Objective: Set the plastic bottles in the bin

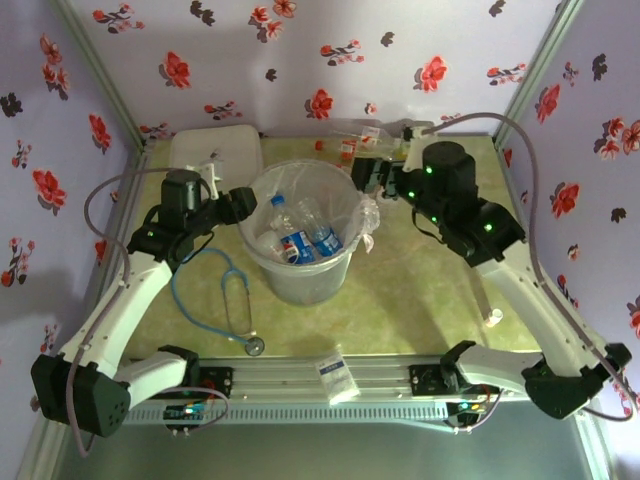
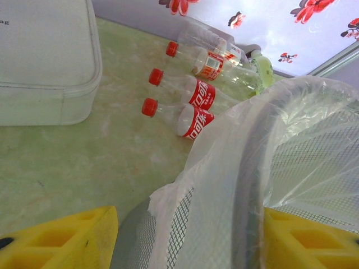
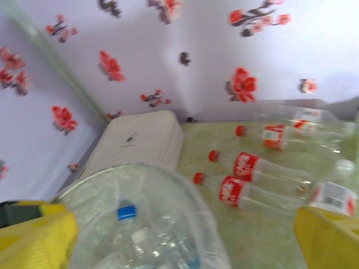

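The bin (image 1: pixel 300 285), a round translucent bucket lined with a clear bag, stands mid-table with several plastic bottles (image 1: pixel 300 240) inside. My left gripper (image 1: pixel 245 205) straddles its left rim; in the left wrist view the yellow fingers (image 2: pixel 188 224) are part open, with the bin's rim between them. My right gripper (image 1: pixel 365 175) hovers open over the bin's far right rim (image 3: pixel 185 224), nothing between its fingers. Behind the bin lie red-capped bottles (image 2: pixel 193 122) (image 2: pixel 196 92) (image 2: pixel 202 59) and a greenish one (image 2: pixel 261 64). The right wrist view shows them (image 3: pixel 247 193) (image 3: pixel 258 167) and a blue-capped bottle (image 3: pixel 126 224) in the bin.
A flat white lidded box (image 1: pixel 215 150) sits at the back left, close to the bin. A blue stethoscope (image 1: pixel 235 290) lies left of the bin at the front. A small white packet (image 1: pixel 335 377) rests on the front rail. A small white object (image 1: pixel 494 318) lies near the right arm.
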Controlling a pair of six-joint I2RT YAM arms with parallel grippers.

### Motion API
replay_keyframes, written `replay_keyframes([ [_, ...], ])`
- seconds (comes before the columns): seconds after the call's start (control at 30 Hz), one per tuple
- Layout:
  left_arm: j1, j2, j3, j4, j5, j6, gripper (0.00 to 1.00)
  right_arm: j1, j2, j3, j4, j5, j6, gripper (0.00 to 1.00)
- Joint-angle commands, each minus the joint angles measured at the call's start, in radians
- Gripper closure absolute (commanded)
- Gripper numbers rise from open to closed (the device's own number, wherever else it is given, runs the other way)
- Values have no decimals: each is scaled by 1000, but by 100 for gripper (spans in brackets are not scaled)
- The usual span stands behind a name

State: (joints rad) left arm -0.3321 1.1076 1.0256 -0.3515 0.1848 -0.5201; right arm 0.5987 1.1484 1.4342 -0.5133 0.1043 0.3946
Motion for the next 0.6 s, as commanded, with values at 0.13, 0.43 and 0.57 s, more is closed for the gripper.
replay_keyframes([
  [0.13,-3,5,-16,-9,-7,18,37,-252,50,-63,-191,10,107,1],
  [0.43,-4,-13,-30,6,3,-8,37,-347,302,-87,-173,-91,74,1],
  [0.57,-4,-41,-46,-12,-2,-1,37,-382,461,-64,-124,-162,102,1],
])
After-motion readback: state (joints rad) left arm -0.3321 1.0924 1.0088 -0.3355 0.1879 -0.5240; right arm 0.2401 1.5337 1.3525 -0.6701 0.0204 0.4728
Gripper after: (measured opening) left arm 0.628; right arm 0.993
